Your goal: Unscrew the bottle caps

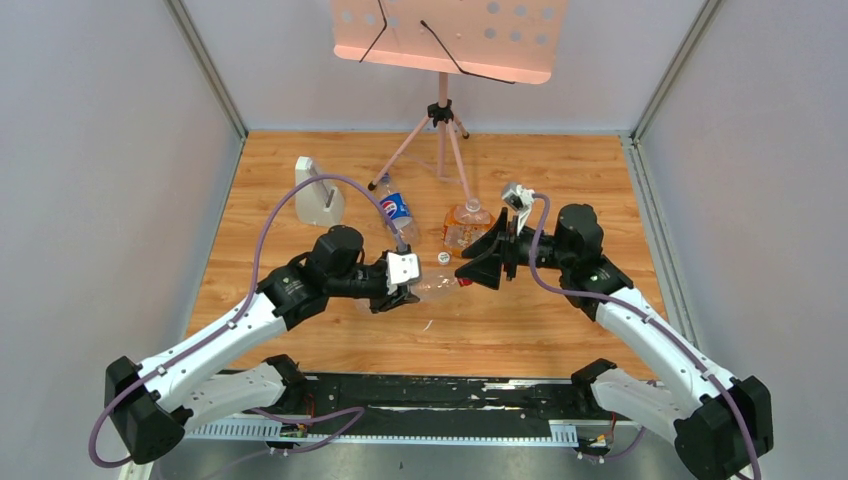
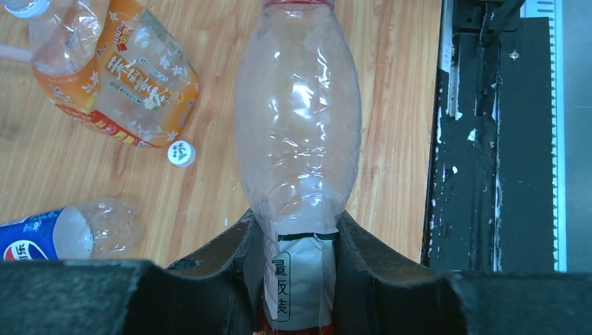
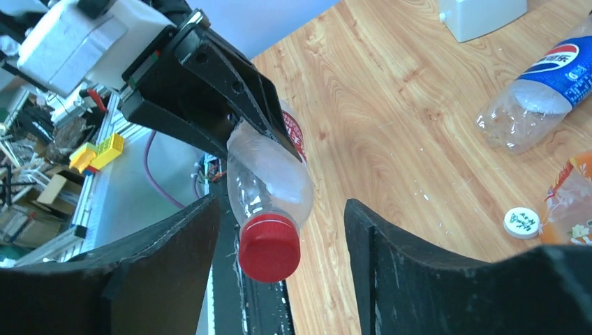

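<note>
- Off and loose on the table: 1 white cap, lying just beside the squat orange-labelled bottle.
- Judged roughly 1 of 3 done on the strength of that loose cap; a bare neck on the orange-labelled bottle not confirmable from these views.
- Still screwed on: 1 red cap, at the end of the red-white-green labelled bottle, held level above the wood between the 2 arms.
- Apparently left for later: the Pepsi bottle, lying on its side toward the back of the table, its cap end too small to read.
- Left gripper: pressed onto the labelled lower part of the red-white-green labelled bottle, 1 jaw on each side, pinching it and carrying it clear of the table.
- Right gripper: spread wide and straddling the red cap, with a gap showing on both sides and nothing visibly touched.
- Likely next, as a judgement only: closing squarely on the red cap, then twisting against the left gripper's hold.
- Possible trouble: thin, crumpled plastic flexing or turning in the clamp instead of the thread giving way.
</note>
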Motion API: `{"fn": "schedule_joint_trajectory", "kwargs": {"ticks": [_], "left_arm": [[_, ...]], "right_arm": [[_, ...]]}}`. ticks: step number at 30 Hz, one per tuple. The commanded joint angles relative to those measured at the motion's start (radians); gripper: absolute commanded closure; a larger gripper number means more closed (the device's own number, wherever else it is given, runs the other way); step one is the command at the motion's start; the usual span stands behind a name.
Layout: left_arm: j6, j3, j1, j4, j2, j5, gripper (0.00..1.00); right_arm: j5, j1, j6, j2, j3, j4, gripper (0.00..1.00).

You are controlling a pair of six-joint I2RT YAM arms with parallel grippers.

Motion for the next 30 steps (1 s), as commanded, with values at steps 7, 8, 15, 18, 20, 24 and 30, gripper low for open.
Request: {"fn": "schedule_joint_trajectory", "kwargs": {"ticks": [7, 8, 15, 18, 20, 24, 30], "left_arm": [[-0.017, 0.013, -0.004, 0.062, -0.010, -0.134, 1.00], [-0.014, 0.009, -0.004, 0.068, -0.013, -0.167, 1.00], [0.034, -0.019, -0.013, 0.101, -0.011, -0.247, 1.00], [0.047, -0.018, -0.025, 0.104, -0.007, -0.276, 1.00], [0.052, -0.017, -0.029, 0.104, -0.007, -0.282, 1.00], [0.062, -0.018, -0.031, 0.100, -0.012, -0.274, 1.00], [0.068, -0.018, -0.033, 0.089, -0.010, -0.259, 1.00]], "right_arm": [[0.176, -0.001, 0.227, -0.019, 0.054, -0.146, 0.27], [0.193, -0.003, 0.253, -0.021, 0.057, -0.158, 0.27], [0.259, -0.005, 0.449, -0.001, 0.062, -0.160, 0.27], [0.255, -0.007, 0.486, 0.029, 0.068, -0.159, 0.27], [0.262, -0.008, 0.503, 0.044, 0.068, -0.152, 0.28], [0.269, -0.012, 0.518, 0.071, 0.081, -0.144, 0.32], [0.258, -0.021, 0.539, 0.099, 0.096, -0.114, 0.37]]}}
